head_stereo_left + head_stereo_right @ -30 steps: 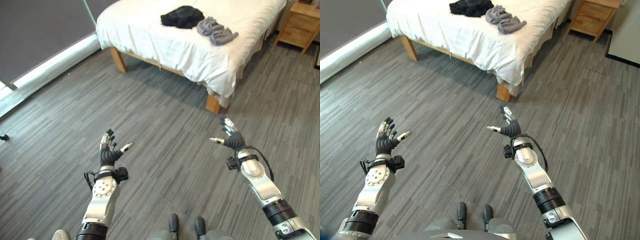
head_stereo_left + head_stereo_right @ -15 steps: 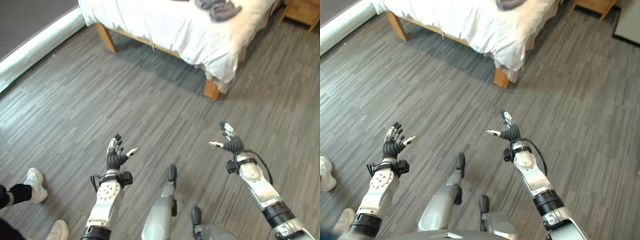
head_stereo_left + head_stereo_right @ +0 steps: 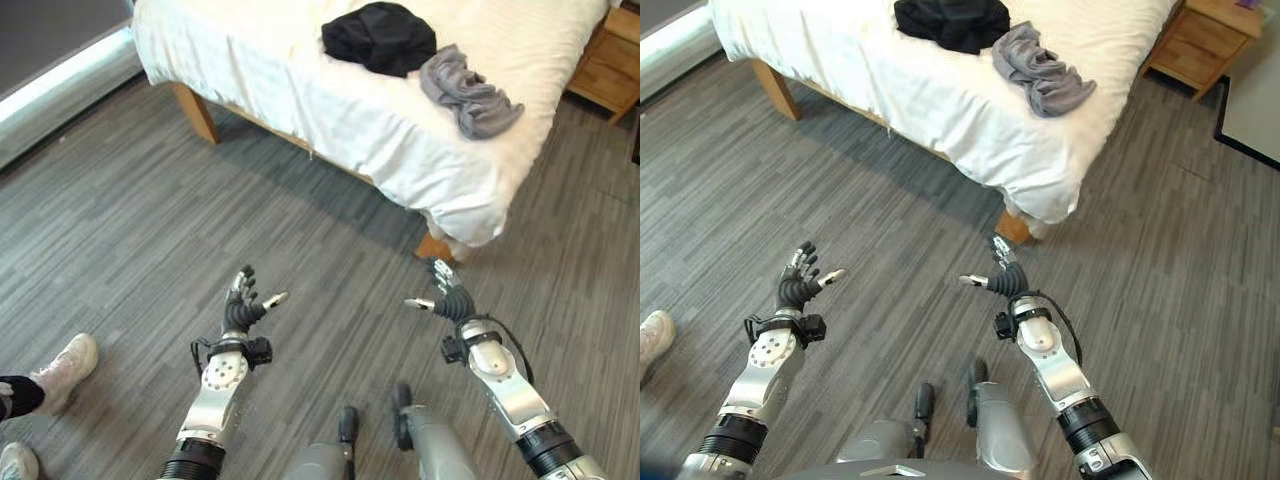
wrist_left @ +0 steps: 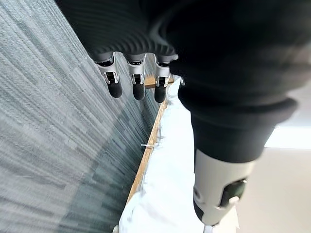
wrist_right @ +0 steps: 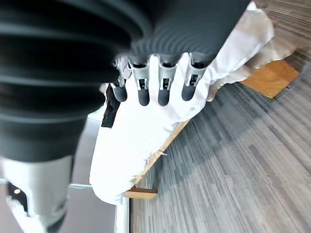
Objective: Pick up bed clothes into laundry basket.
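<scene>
Clothes, a black garment [image 3: 379,36] and a grey garment [image 3: 468,93], are seen unlabelled near the bed [image 3: 300,90] corner. Bare floor [image 3: 130,220] lies under the left hand [image 3: 243,306] and right hand [image 3: 447,298], both spread, empty.

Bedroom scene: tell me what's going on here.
The robot stands on the grey floor facing the bed, holding nothing. Its left hand and right hand are open, raised over the floor short of the bed. A black garment and a grey garment lie side by side on the white sheet, untouched. A person's shoe shows at the left.
</scene>
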`<state>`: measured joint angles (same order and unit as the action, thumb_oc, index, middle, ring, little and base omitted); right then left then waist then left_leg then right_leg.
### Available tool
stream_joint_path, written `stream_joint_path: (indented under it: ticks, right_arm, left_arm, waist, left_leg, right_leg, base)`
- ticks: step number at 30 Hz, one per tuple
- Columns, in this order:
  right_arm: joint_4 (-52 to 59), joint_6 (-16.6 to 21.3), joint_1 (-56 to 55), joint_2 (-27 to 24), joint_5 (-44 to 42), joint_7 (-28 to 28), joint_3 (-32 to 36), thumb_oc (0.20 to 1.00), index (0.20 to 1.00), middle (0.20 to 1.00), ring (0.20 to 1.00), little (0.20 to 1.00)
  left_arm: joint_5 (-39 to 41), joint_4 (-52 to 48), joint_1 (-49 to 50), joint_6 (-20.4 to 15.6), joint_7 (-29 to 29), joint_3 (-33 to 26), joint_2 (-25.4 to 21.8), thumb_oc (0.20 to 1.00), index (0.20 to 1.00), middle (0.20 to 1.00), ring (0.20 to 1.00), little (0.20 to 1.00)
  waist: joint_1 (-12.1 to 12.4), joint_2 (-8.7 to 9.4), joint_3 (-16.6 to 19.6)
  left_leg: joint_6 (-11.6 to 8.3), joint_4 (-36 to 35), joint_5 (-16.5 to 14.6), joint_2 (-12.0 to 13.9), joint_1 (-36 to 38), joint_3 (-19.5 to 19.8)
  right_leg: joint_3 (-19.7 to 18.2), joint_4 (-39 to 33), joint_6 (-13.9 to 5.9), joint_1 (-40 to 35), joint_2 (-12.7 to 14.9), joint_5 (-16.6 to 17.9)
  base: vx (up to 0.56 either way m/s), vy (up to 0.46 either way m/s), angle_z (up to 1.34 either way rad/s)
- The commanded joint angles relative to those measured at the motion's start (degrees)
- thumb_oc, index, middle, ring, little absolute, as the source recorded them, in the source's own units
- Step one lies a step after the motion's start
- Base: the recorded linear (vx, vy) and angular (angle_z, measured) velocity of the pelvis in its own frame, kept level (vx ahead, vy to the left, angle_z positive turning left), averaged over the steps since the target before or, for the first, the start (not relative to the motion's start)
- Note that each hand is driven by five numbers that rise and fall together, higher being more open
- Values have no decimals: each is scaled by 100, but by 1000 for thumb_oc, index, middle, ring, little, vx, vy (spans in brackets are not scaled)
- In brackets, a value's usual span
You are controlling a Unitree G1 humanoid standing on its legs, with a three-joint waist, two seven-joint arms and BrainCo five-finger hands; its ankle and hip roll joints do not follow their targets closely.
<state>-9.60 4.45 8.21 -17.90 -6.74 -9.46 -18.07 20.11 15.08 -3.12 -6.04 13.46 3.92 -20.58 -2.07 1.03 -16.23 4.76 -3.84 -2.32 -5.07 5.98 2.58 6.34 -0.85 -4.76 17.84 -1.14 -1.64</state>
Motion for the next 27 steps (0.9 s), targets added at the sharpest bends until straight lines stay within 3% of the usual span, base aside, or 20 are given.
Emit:
stream_joint_path:
  ticks: [1, 2, 3, 5, 6, 7, 8, 9, 11, 12, 15, 17, 18, 20, 21, 22, 23, 25, 27]
  right_arm:
    - [-43, 326, 583, 180, -68, -89, 156, 1000, 1000, 1000, 1000, 1000]
    - [-38, 334, 598, 183, -25, -88, 126, 1000, 1000, 1000, 1000, 1000]
    - [-6, 342, 572, 151, 63, -85, 109, 1000, 1000, 1000, 1000, 1000]
    - [66, 327, 464, 124, 213, -55, 68, 1000, 1000, 1000, 1000, 1000]
    - [57, 334, 450, 71, 276, -114, 60, 1000, 1000, 1000, 1000, 1000]
    - [39, 262, 484, -124, 620, -356, 125, 1000, 1000, 1000, 1000, 1000]
    - [39, 260, 488, -124, 628, -363, 126, 1000, 1000, 1000, 1000, 1000]
    - [41, 194, 547, -295, 963, -627, 278, 1000, 1000, 1000, 1000, 1000]
    - [242, 39, 582, -521, 1607, -1019, 524, 1000, 1000, 1000, 1000, 1000]
    - [353, -54, 569, -645, 1986, -1235, 651, 1000, 1000, 1000, 1000, 1000]
    - [729, -364, 535, -1004, 3142, -1909, 1055, 1000, 1000, 1000, 1000, 1000]
    - [915, -536, 617, -1263, 3883, -2235, 1157, 1000, 1000, 1000, 1000, 1000]
    - [985, -605, 647, -1310, 4054, -2275, 1181, 1000, 1000, 1000, 1000, 1000]
    - [1042, -764, 731, -1399, 4306, -2303, 1249, 1000, 1000, 1000, 1000, 1000]
    - [1035, -809, 758, -1469, 4388, -2299, 1272, 1000, 1000, 1000, 1000, 1000]
    - [1045, -817, 755, -1476, 4395, -2294, 1274, 1000, 1000, 1000, 1000, 1000]
    - [1042, -901, 683, -1603, 4539, -2208, 1340, 1000, 1000, 1000, 1000, 1000]
    - [1029, -892, 609, -1572, 4566, -2164, 1357, 1000, 1000, 1000, 1000, 1000]
    - [500, -986, 913, -1640, 4585, -1909, 937, 1000, 1000, 1000, 1000, 1000]
  left_arm:
    - [-37, -627, 296, -258, -110, -65, -272, 1000, 1000, 1000, 1000, 1000]
    - [-60, -591, 364, -253, -138, -73, -246, 1000, 1000, 1000, 1000, 1000]
    - [-83, -604, 437, -273, -200, -84, -211, 1000, 1000, 1000, 1000, 1000]
    - [-80, -619, 593, -257, -216, -109, -76, 1000, 1000, 1000, 1000, 1000]
    - [-79, -617, 594, -253, -188, -84, -28, 1000, 1000, 1000, 1000, 1000]
    - [-17, -656, 613, -283, -165, -57, -27, 1000, 1000, 1000, 1000, 1000]
    - [-16, -654, 606, -285, -164, -55, -24, 1000, 1000, 1000, 1000, 1000]
    - [27, -723, 591, -329, -130, -73, -55, 1000, 1000, 1000, 1000, 1000]
    - [-79, -917, 559, -315, -65, -54, -45, 1000, 1000, 1000, 1000, 1000]
    - [-180, -1022, 551, -302, 3, -37, -35, 1000, 1000, 1000, 1000, 1000]
    - [-287, -1082, 518, -276, 210, -96, 7, 1000, 1000, 1000, 1000, 1000]
    - [-340, -1147, 570, -308, 346, -137, 25, 1000, 1000, 1000, 1000, 1000]
    - [-325, -1169, 600, -307, 391, -156, 50, 1000, 1000, 1000, 1000, 1000]
    - [-250, -1096, 562, -299, 554, -235, 124, 1000, 1000, 1000, 1000, 1000]
    - [-177, -1044, 583, -296, 588, -289, 140, 1000, 1000, 1000, 1000, 1000]
    - [-169, -1038, 578, -302, 587, -286, 145, 1000, 1000, 1000, 1000, 1000]
    - [-67, -942, 629, -338, 551, -348, 123, 1000, 1000, 1000, 1000, 1000]
    - [-41, -894, 649, -324, 476, -306, 111, 1000, 1000, 1000, 1000, 1000]
    - [-17, -775, 637, -338, 288, -100, 25, 1000, 1000, 1000, 1000, 1000]
  waist:
    - [65, 401, 63]
    - [87, 466, 107]
    - [69, 510, 188]
    - [16, 465, 335]
    - [-17, 414, 393]
    - [-25, 390, 357]
    - [-23, 383, 353]
    - [22, 339, 295]
    - [99, 463, 207]
    - [160, 482, 142]
    - [323, 566, 48]
    - [383, 494, 41]
    - [424, 431, 75]
    - [600, 331, 89]
    - [662, 294, 130]
    - [665, 279, 121]
    - [618, 188, 183]
    - [570, 147, 263]
    - [577, 197, 394]
  left_leg:
    - [-680, -116, -411, 469, 349, 40]
    - [-677, -116, -549, 459, 554, -43]
    - [-683, -116, -750, 467, 760, -94]
    - [-775, 204, -759, 614, 974, -128]
    - [-870, 691, -663, 668, 926, -217]
    - [-1104, 1990, -246, 723, 446, -366]
    - [-1112, 2083, -284, 731, 393, -362]
    - [-1274, 2854, -11, 818, 103, -428]
    - [-1288, 3806, 248, 774, -440, -511]
    - [-1205, 4044, 103, 905, -693, -577]
    - [-929, 3289, -269, 1031, -1144, -597]
    - [-900, 2277, -353, 1031, -1233, -293]
    - [-917, 1591, -213, 1009, -1177, -85]
    - [-949, 581, 441, 760, -1332, 875]
    - [-994, 260, 512, 627, -1364, 1304]
    - [-1006, 202, 612, 637, -1362, 1317]
    - [-1010, -8, 629, 620, -1297, 1505]
    - [-1021, -59, 705, 682, -1168, 1443]
    - [-988, -115, 717, 586, -919, 1371]
  right_leg:
    - [849, -315, -352, -495, 271, 888]
    - [1119, -305, -343, -468, 369, 977]
    - [1143, -365, -279, -548, 365, 943]
    - [990, -341, -141, -756, 307, 980]
    - [1013, -339, -84, -918, 332, 1017]
    - [957, -379, 44, -1270, 343, 957]
    - [958, -373, 52, -1258, 337, 958]
    - [886, -390, 161, -1476, 270, 842]
    - [747, -415, 272, -1707, 335, 676]
    - [640, -415, 290, -1854, 347, 591]
    - [265, -415, 140, -2062, 493, 428]
    - [-65, -415, 23, -2163, 450, 257]
    - [-252, -415, 0, -2211, 427, 185]
    - [-812, -415, 29, -2317, 299, 159]
    - [-1022, -415, 68, -2382, 232, 91]
    - [-1033, -415, 67, -2358, 226, 138]
    - [-1290, -415, 140, -2508, 144, -41]
    - [-1344, -410, 146, -2534, 124, -44]
    - [-1452, -225, 42, -2484, 259, 2]
  base:
    - [500, -33, 37]
    - [351, -12, 31]
    - [545, 1, 15]
    - [522, 11, 3]
    - [524, -10, 4]
    - [367, -15, -8]
    - [347, -10, -14]
    - [226, -9, -16]
    - [321, 1, -31]
    - [355, 59, -73]
    - [360, 155, -108]
    - [365, 255, -103]
    - [367, 304, -112]
    - [352, 258, -128]
    - [205, 143, -159]
    - [257, 191, -156]
    - [84, 142, -166]
    - [214, 271, -106]
    - [248, 311, -76]
